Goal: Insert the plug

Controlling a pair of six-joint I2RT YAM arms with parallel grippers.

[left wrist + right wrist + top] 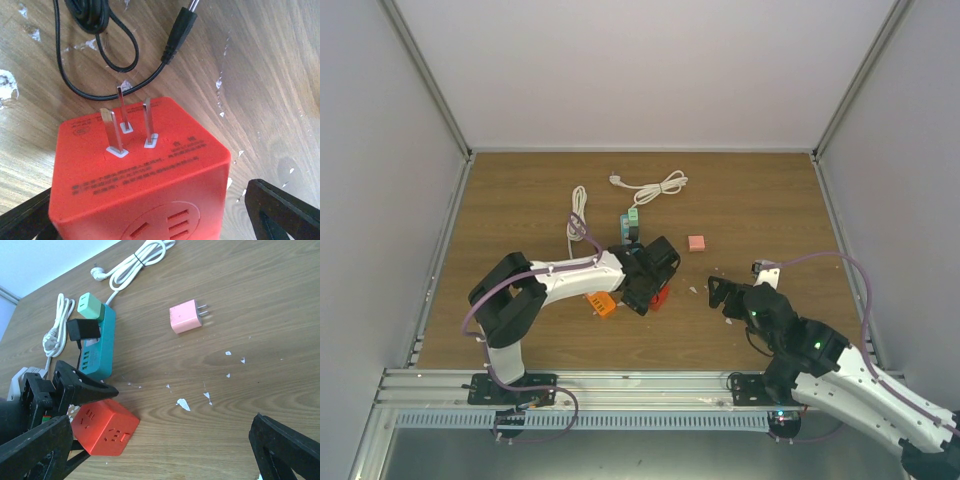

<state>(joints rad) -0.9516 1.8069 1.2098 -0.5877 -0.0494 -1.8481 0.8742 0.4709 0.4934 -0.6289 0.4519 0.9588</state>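
Note:
The plug [84,330], a small black boxy adapter, sits on top of the teal power strip [100,347] beside a mint adapter [90,306]; whether its prongs are seated I cannot tell. Its thin black wire [80,90] and barrel tip [177,31] lie on the wood. My left gripper [150,210] [655,290] is open and straddles a red socket cube [140,170] [102,430] whose three prongs point up. One finger [285,210] stands clear of the cube. My right gripper [160,455] [720,297] is open over bare wood to the right of the cube.
A pink adapter [185,317] [696,243] lies right of the strip. Coiled white cords [655,187] [577,222] lie behind and left of it. An orange block [601,304] sits by the left arm. White flecks [182,404] dot the wood. Walls close in the table.

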